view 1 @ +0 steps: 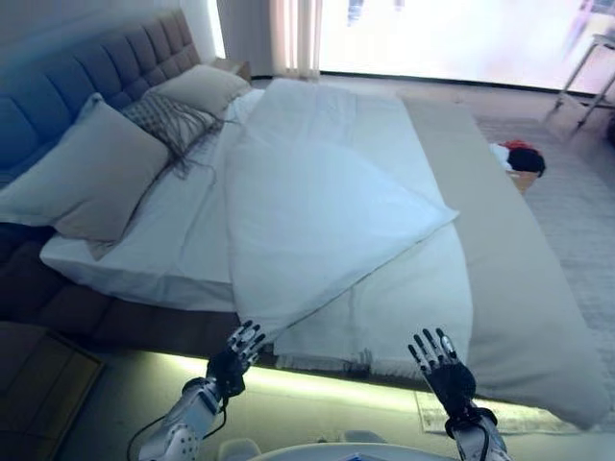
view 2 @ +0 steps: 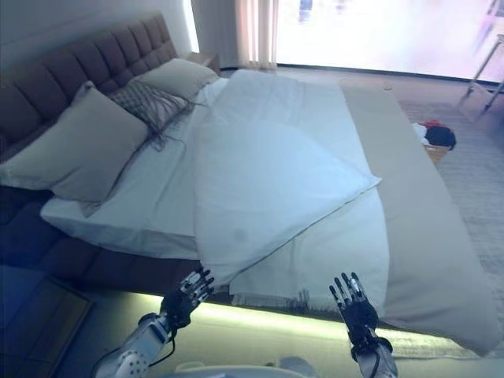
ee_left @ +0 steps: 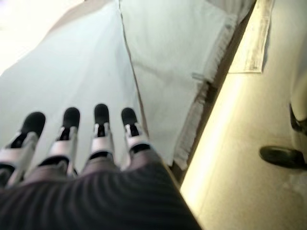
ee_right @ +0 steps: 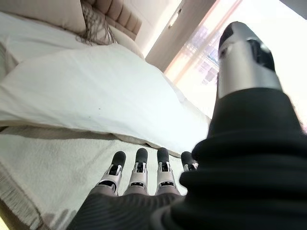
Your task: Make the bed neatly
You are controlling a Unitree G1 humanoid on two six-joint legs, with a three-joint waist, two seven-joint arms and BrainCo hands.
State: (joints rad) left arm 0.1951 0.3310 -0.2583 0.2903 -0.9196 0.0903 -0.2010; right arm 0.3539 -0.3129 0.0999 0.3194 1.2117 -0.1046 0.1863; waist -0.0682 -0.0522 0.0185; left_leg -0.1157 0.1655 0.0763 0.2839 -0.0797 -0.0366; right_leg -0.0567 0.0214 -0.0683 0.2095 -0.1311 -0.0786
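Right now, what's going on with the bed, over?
Left hand and right hand open, raised at the bed's near edge, holding nothing. White duvet folded back in a diagonal flap, not yet spread. Pillows at the headboard. Nothing in the way.

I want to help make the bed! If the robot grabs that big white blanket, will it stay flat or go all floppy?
Probably floppy: the white blanket already lies folded over itself with soft creases, so it would likely sag and drape from the left hand or right hand. It looks thin, so probably light, but it is big and may drag across the bed.
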